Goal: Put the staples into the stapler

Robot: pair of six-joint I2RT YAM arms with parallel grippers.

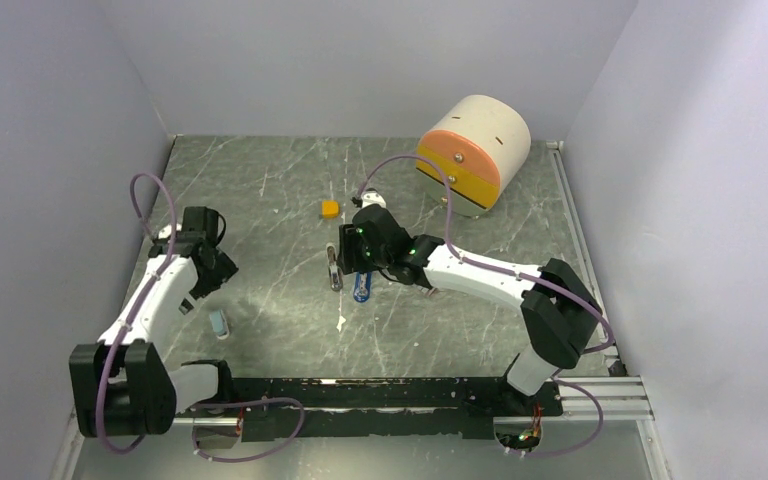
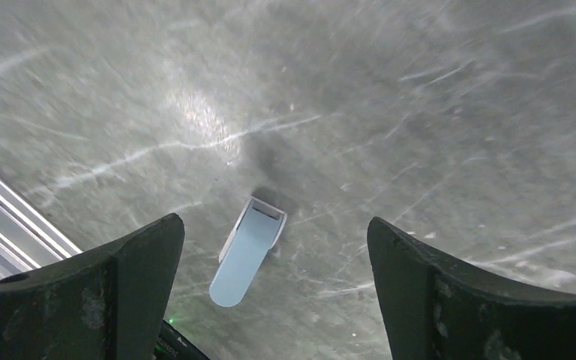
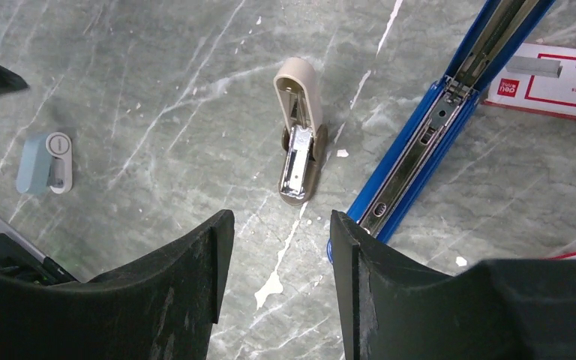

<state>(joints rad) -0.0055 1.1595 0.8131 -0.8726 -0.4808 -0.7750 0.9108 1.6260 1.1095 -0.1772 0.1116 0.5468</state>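
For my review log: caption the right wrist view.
Open right gripper facing a beige stapler beside an opened blue stapler.

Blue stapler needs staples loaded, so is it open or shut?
Open: the blue stapler shows its bare metal channel along its length.

High top view overlooks table (image 1: 280, 190); wrist views look down close.

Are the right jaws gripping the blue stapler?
No, the right jaws stand open and empty, with the blue stapler lying opened just beyond their tips.
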